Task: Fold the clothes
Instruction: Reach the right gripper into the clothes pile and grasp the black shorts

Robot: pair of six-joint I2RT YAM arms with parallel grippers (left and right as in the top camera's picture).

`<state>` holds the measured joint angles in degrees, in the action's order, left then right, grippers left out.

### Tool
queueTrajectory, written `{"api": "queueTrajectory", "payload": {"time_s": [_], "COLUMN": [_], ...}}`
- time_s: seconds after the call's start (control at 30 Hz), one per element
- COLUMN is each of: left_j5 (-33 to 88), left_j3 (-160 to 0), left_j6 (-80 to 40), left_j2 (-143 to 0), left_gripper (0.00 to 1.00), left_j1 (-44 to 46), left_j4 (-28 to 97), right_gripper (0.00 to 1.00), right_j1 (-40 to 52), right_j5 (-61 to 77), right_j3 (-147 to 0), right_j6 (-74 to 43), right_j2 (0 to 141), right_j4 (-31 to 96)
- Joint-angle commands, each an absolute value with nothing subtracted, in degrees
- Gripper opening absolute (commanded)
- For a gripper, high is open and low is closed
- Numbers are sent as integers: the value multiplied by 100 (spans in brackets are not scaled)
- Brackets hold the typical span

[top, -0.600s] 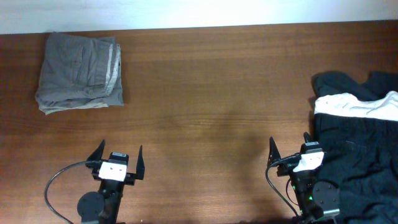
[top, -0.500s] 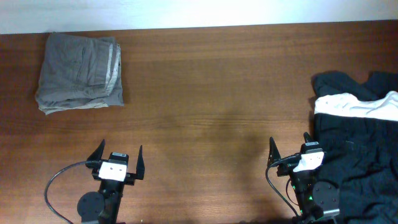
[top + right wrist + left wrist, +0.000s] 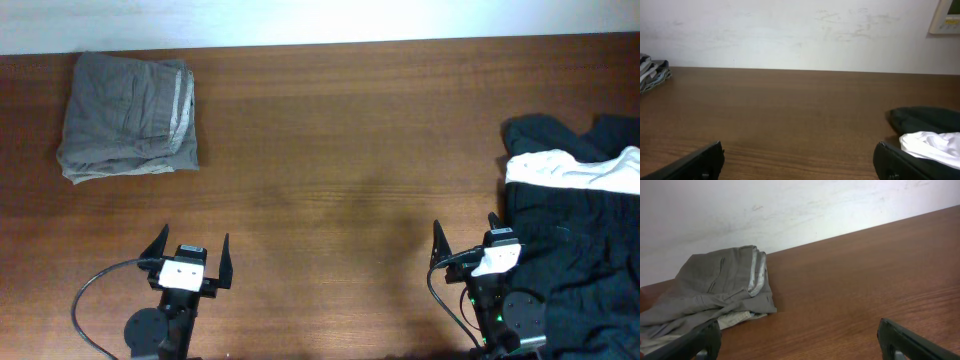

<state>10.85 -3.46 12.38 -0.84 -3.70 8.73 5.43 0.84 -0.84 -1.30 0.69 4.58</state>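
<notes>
A heap of clothes lies at the table's right edge: black fabric (image 3: pixel 575 265) with a white garment (image 3: pixel 575 170) draped across its upper part. In the right wrist view the white garment (image 3: pixel 935 145) and a black fold (image 3: pixel 925 119) show at the right. My right gripper (image 3: pixel 466 238) stands open at the front, just left of the heap, nothing between its fingers. At the front left my left gripper (image 3: pixel 191 250) is open and empty too, far from the heap.
A folded grey-khaki garment with a pale stripe (image 3: pixel 130 115) lies at the back left corner, also in the left wrist view (image 3: pixel 715 287). A white wall runs behind the table's far edge. A black cable (image 3: pixel 95 290) loops beside the left arm.
</notes>
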Motion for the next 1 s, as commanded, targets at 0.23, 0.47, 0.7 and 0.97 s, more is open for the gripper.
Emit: {"api": "queueTrajectory", "payload": {"time_s": [0.23,0.47,0.7,0.97], "left_j5": [1066,1282,1942,2167], "left_j3": [-261,-261,-261,-388], "left_j6": [1160,1160,1160,1118], "left_j2": [-67,-67,-67,-69], "left_gripper": [99,99,99,99], "left_j1": [-338,-336,-336,-342], "left_j4": [840,731,720,-370], "right_gripper": [99,99,99,99], "right_j1": [513,513,513,517], "right_j5": [14,16,145,862], "right_j3": [-40,-40,-40,-784], "right_j6": [-154,-154,-161,-650], "right_j2": [25,25,25,97], "right_j4": [467,467,464,86]}}
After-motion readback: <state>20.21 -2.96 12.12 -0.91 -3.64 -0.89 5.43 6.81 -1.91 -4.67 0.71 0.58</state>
